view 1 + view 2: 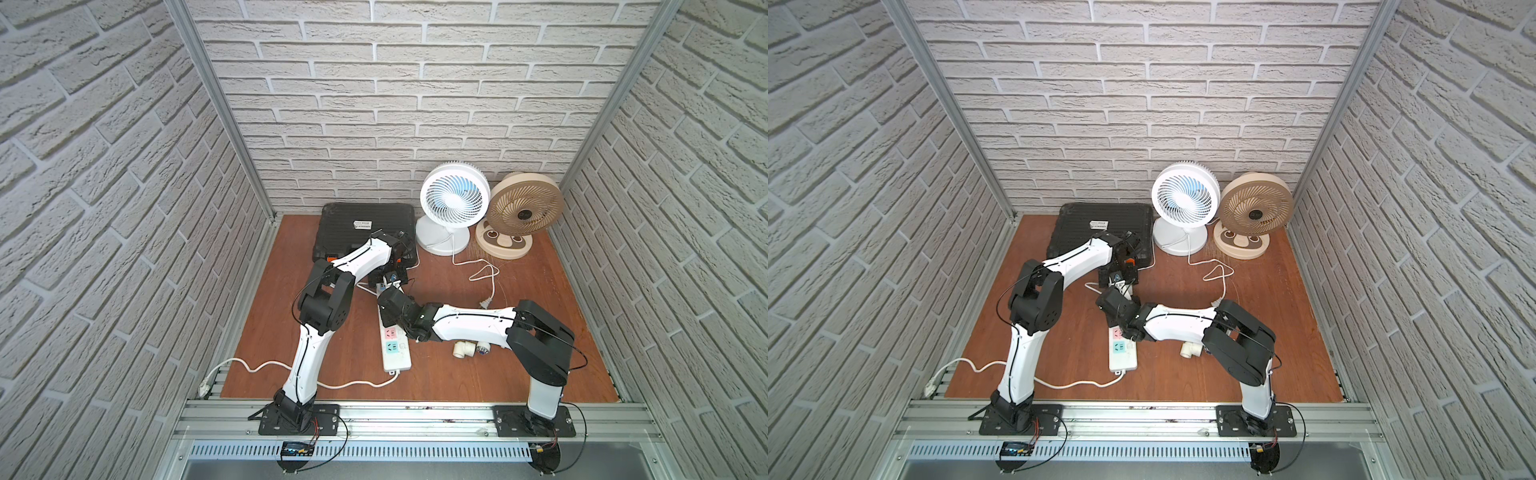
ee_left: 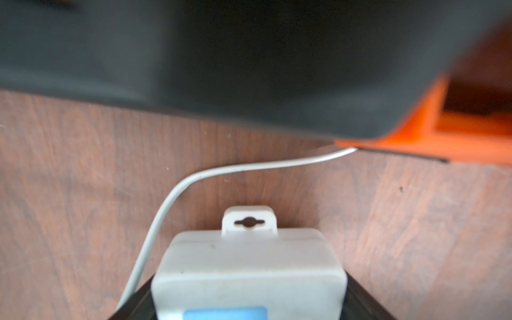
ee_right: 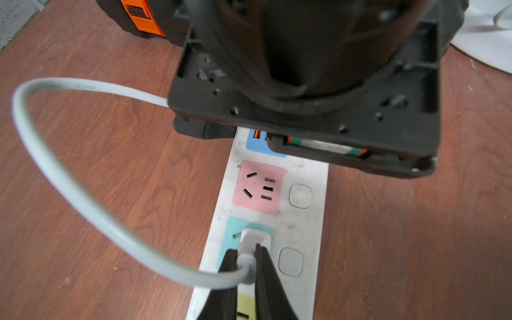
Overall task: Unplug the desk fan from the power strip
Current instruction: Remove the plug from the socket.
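Desk fan (image 1: 454, 198) plug (image 3: 253, 238) looks rigid and snug in the light power strip (image 3: 303, 227), pinched at its neck by the right tool (image 3: 246, 249); left tool (image 2: 249, 279) clamps the strip.

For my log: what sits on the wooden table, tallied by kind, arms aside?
Fans: 2, the white fan and the beige fan
Power strip: 1
Black case: 1
Pipe fitting: 1
Small round item, too small to identify: 1
Total: 6
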